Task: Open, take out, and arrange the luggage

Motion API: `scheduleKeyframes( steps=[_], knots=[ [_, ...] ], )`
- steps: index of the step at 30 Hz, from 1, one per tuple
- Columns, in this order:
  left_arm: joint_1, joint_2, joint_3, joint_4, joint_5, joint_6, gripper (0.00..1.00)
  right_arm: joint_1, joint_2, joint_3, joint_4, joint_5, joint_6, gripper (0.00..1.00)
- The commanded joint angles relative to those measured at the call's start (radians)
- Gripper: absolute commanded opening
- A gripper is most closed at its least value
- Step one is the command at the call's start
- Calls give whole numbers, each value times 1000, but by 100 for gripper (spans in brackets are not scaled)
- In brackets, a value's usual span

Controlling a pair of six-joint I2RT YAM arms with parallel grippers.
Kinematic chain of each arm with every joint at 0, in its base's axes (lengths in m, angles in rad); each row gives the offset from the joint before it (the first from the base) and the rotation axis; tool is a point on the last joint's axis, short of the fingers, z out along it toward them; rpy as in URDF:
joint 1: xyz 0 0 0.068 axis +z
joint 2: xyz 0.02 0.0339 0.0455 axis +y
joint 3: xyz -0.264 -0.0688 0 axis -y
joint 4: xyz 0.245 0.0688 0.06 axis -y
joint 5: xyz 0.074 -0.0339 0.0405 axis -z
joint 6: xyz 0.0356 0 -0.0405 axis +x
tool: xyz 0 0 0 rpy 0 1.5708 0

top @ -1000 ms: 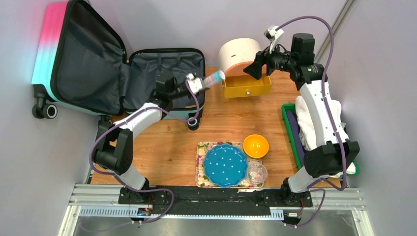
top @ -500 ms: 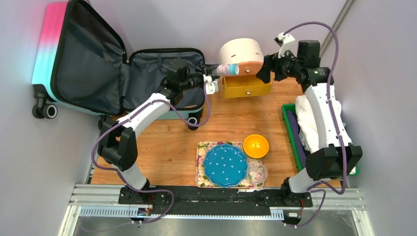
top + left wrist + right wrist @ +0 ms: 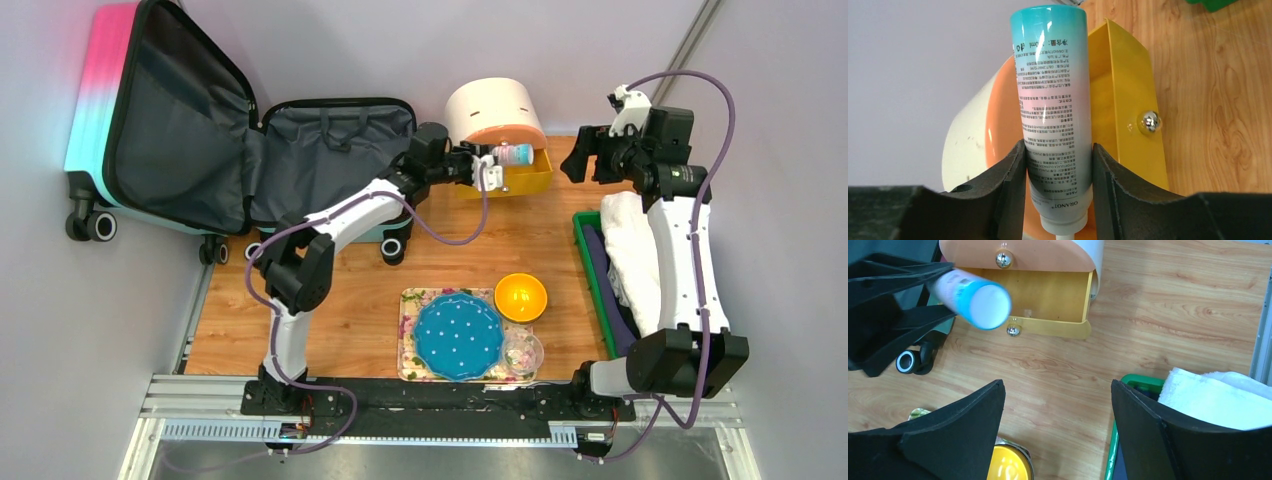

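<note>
The luggage (image 3: 170,150) lies open at the far left, pink-to-turquoise shell, dark grey lining showing in both halves. My left gripper (image 3: 497,160) is shut on a turquoise-to-grey printed tube (image 3: 515,154) and holds it over the open yellow drawer (image 3: 535,180) of the round cream cabinet (image 3: 490,105). In the left wrist view the tube (image 3: 1053,100) stands between the closed fingers of the left gripper (image 3: 1058,170), beside the drawer front (image 3: 1123,110). My right gripper (image 3: 583,160) is open and empty to the right of the drawer; its wrist view shows the right gripper (image 3: 1058,405), the tube (image 3: 975,297) and the drawer (image 3: 1048,295).
A green tray (image 3: 585,250) with a white towel (image 3: 635,240) lies at the right edge. A floral tray (image 3: 408,340) near the front holds a blue dotted plate (image 3: 458,335), with an orange bowl (image 3: 520,296) and a glass bowl (image 3: 522,352) beside it.
My left arm has carried the tube rightward from the suitcase edge to over the yellow drawer. My right gripper has drawn back to the right, away from the drawer.
</note>
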Motion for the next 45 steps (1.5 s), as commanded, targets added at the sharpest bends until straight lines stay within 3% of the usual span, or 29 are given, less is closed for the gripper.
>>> scheduleKeyframes(
  steps=[1,6,13,21,22,27,33,38,44,45],
  knots=[
    [-52,68,186,-25,-123,24,8,-21,-34,-16,15,-17,17,81],
    [-72,120,249,-70,-159,67,14,-54,-34,-21,13,-46,16,81],
    [-75,136,268,-100,-171,72,36,-83,-24,-24,15,-80,14,81],
    [-75,166,308,-117,-206,76,47,-91,-7,-27,15,-112,17,81],
    [-76,165,308,-114,-215,76,55,-91,-5,-27,16,-117,16,81],
    [-76,163,324,-102,-215,38,66,-91,4,-42,30,-151,11,81],
    [-72,154,328,-90,-222,41,68,-89,16,-88,88,-175,30,81],
    [-44,91,326,-82,-194,-48,68,-81,27,-159,154,-223,42,78],
    [23,-85,185,-104,-117,-319,67,-17,48,-283,386,-197,158,64],
    [33,-111,148,-87,-122,-364,68,-11,58,-292,428,-191,175,56]
  ],
)
